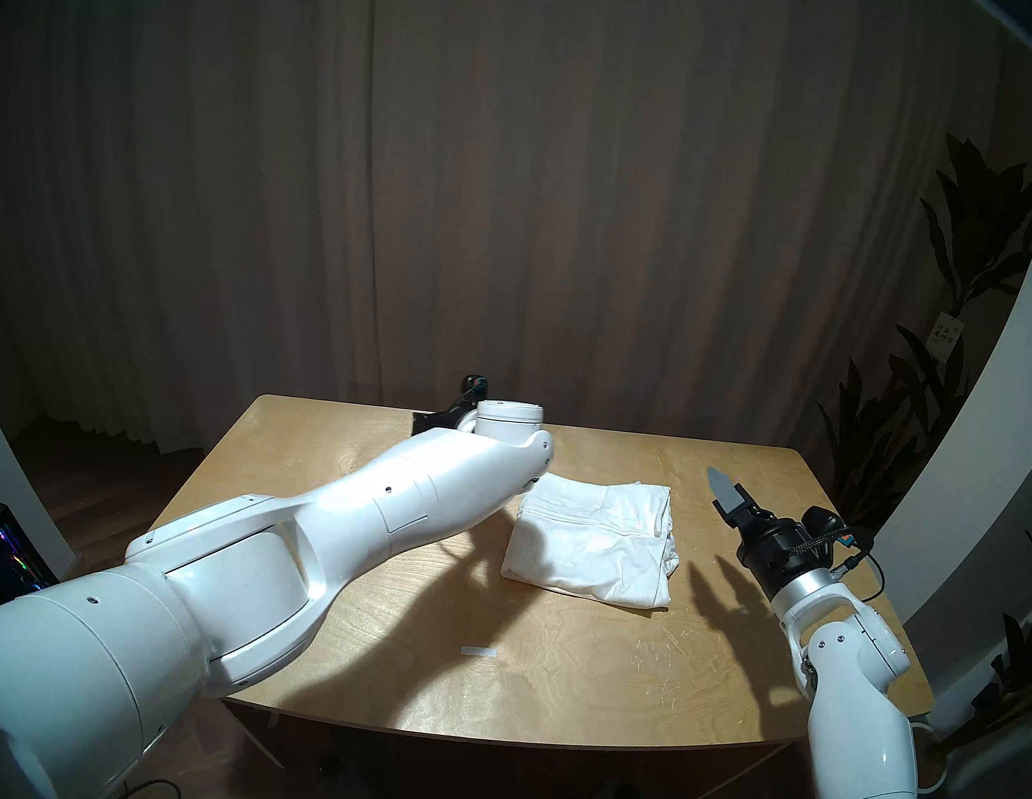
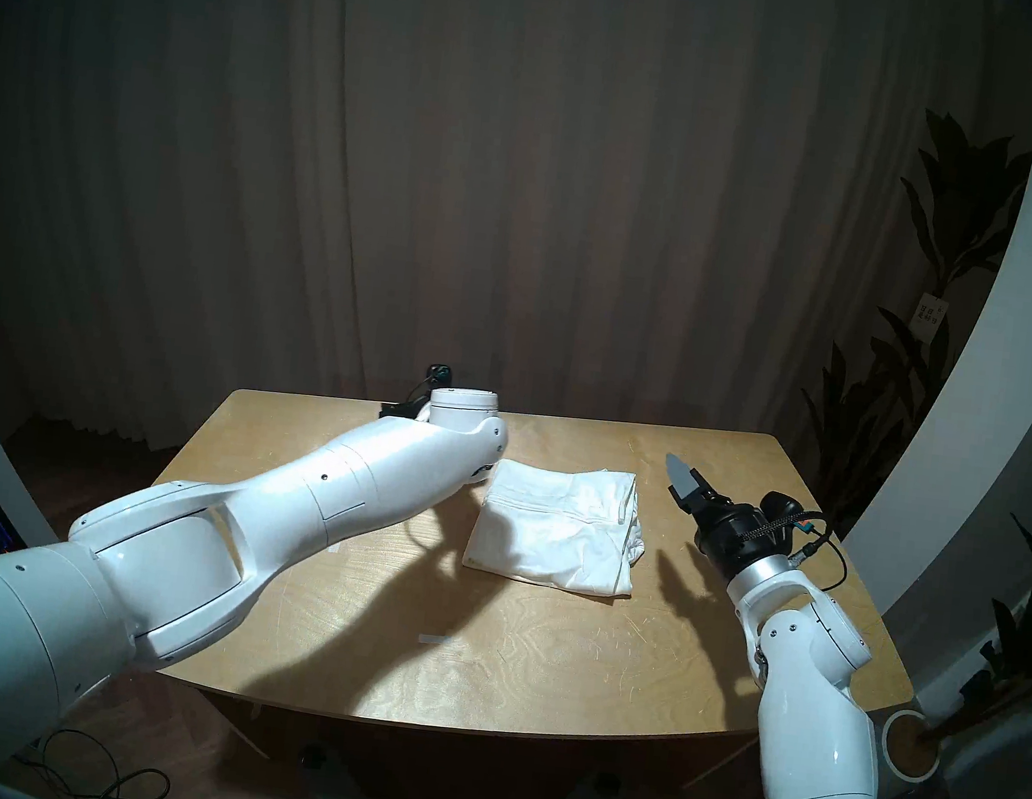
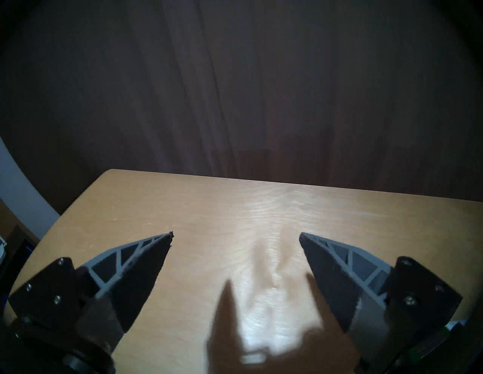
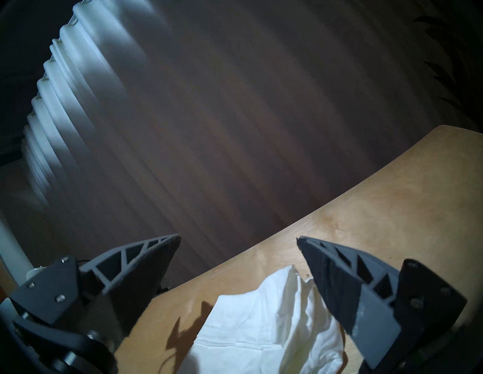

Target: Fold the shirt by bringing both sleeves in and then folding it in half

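Note:
The white shirt (image 1: 593, 539) (image 2: 556, 531) lies folded into a compact, wrinkled rectangle on the wooden table, right of centre. Its sleeves are inside the folds and cannot be told apart. My right gripper (image 1: 724, 493) (image 2: 681, 478) hovers above the table just right of the shirt, open and empty. In the right wrist view the shirt (image 4: 261, 326) lies below the spread right gripper (image 4: 238, 237). My left arm reaches across to the table's far left. Its gripper (image 3: 235, 233) is open over bare wood, with its fingers hidden behind the wrist in the head views.
The wooden table (image 1: 536, 648) has a small white tape mark (image 1: 478, 651) near its front. A brown curtain (image 1: 523, 198) hangs behind it. A potted plant (image 1: 952, 375) stands past the right edge. My left forearm (image 1: 411, 505) lies low across the table's left half.

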Action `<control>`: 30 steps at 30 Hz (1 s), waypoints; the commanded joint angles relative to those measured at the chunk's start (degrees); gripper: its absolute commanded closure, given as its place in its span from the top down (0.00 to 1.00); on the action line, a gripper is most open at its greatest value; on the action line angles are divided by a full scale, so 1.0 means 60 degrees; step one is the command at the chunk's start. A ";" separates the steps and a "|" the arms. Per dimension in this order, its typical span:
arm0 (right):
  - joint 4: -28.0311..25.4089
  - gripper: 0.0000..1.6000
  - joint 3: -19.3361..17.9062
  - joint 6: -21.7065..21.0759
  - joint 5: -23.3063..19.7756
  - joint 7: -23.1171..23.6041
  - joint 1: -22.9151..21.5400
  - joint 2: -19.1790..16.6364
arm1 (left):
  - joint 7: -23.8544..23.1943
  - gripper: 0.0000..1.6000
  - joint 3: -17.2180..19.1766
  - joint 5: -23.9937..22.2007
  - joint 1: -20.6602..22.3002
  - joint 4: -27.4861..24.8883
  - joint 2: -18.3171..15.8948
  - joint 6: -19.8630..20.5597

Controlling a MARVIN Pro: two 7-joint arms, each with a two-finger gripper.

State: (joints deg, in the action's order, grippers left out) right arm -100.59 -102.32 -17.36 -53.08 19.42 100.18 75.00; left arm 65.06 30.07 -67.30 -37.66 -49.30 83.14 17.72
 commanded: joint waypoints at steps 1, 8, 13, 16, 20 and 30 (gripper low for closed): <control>-0.0280 1.00 0.0361 0.0243 0.0397 -0.0066 -0.0355 -0.0006 | 0.0069 1.00 0.0123 0.0304 0.0152 0.0064 -0.1107 -0.0258; -0.0244 1.00 0.0664 0.0370 0.0839 -0.0147 -0.0526 -0.0039 | 0.0003 1.00 0.0300 0.0345 0.0141 0.0106 -0.1806 -0.0573; -0.0200 1.00 0.0818 0.0447 0.1129 -0.0281 -0.0623 -0.0063 | -0.0095 1.00 0.0469 0.0332 0.0139 0.0000 -0.2235 -0.0810; -0.0185 1.00 0.0902 0.0484 0.1284 -0.0384 -0.0681 -0.0078 | -0.0204 1.00 0.0559 0.0320 0.0145 -0.0104 -0.2431 -0.0938; -0.0151 1.00 0.1018 0.0534 0.1492 -0.0534 -0.0738 -0.0109 | -0.0419 1.00 0.0712 0.0284 0.0181 -0.0297 -0.2675 -0.1130; -0.0052 1.00 0.1315 0.0682 0.2107 -0.0973 -0.0909 -0.0227 | -0.1100 1.00 0.1082 0.0175 0.0138 -0.0902 -0.3202 -0.1538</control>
State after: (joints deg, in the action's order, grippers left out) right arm -100.20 -94.80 -14.45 -42.19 14.35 96.32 74.02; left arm 60.60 35.01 -66.20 -38.20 -52.09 66.70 10.24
